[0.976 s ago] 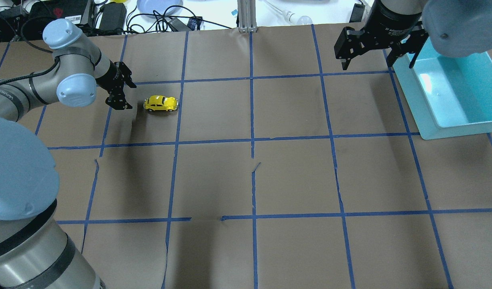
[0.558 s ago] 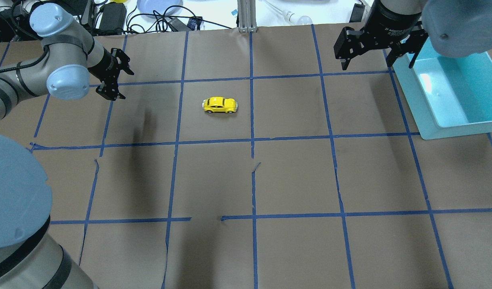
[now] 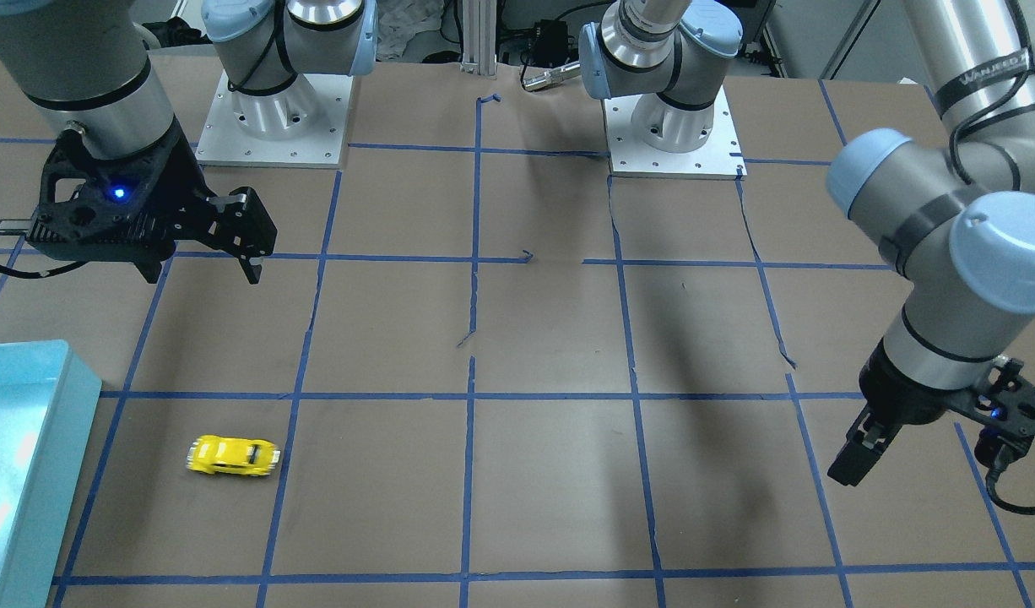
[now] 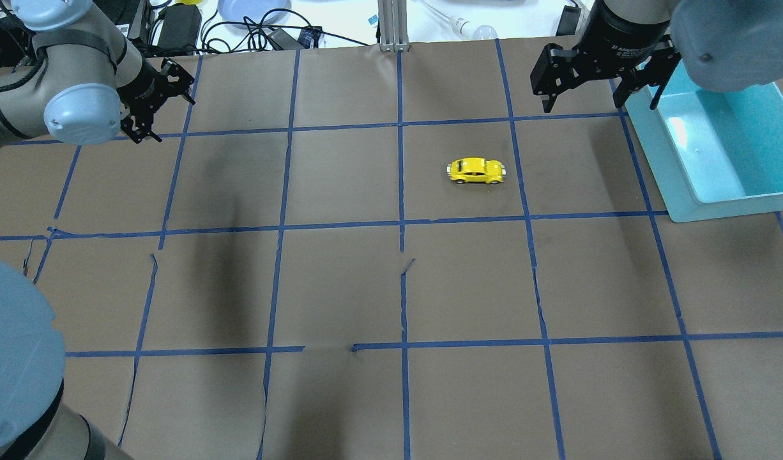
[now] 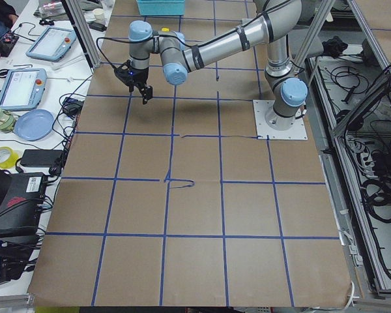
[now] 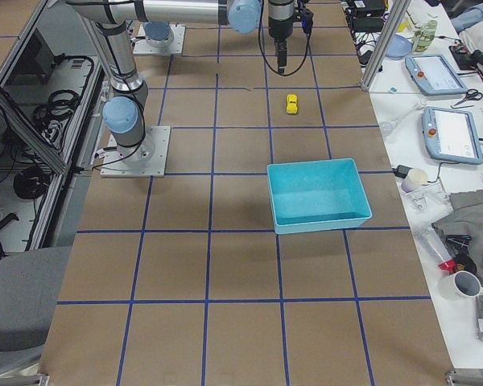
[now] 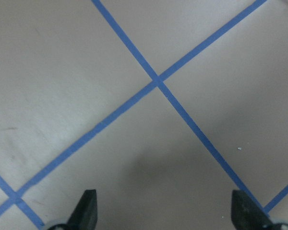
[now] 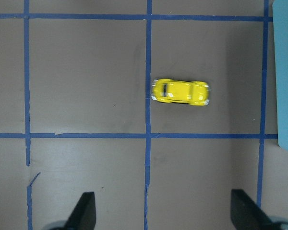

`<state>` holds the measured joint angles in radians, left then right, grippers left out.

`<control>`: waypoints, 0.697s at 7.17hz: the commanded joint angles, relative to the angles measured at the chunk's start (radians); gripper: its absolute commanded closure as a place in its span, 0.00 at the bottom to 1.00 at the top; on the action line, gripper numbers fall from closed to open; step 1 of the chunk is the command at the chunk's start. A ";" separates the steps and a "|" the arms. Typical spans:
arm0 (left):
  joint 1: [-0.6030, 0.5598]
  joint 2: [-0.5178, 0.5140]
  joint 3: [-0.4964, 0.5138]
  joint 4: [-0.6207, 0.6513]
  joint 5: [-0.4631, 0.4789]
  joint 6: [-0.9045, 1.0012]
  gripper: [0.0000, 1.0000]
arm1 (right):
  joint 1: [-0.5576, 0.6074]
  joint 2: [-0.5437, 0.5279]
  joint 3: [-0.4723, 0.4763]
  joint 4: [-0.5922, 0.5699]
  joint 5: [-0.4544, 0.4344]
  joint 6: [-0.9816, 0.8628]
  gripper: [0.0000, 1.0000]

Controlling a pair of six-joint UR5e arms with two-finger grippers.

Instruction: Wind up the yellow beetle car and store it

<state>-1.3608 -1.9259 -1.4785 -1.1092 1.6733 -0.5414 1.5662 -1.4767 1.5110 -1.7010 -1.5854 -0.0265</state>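
While left hand [image 4: 174,120] and right hand [image 4: 582,106] gape empty, yellow beetle car [image 4: 474,171] untouched

Small glossy yellow car [image 4: 475,171] with a rounded beetle body and dark windows. It stands upright on its wheels on the brown table [image 4: 340,287], inside a blue-taped square, apart from the teal bin [image 4: 723,211].

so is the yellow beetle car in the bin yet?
Out: small glossy yellow beetle toy car sits on brown paper, apart from the turquoise plastic bin.
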 commanded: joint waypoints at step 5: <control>-0.043 0.198 0.201 -0.452 0.011 0.282 0.00 | -0.015 0.016 0.038 0.003 0.074 -0.276 0.00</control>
<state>-1.3844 -1.7812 -1.2804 -1.5391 1.6870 -0.2914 1.5584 -1.4660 1.5302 -1.6960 -1.5610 -0.1871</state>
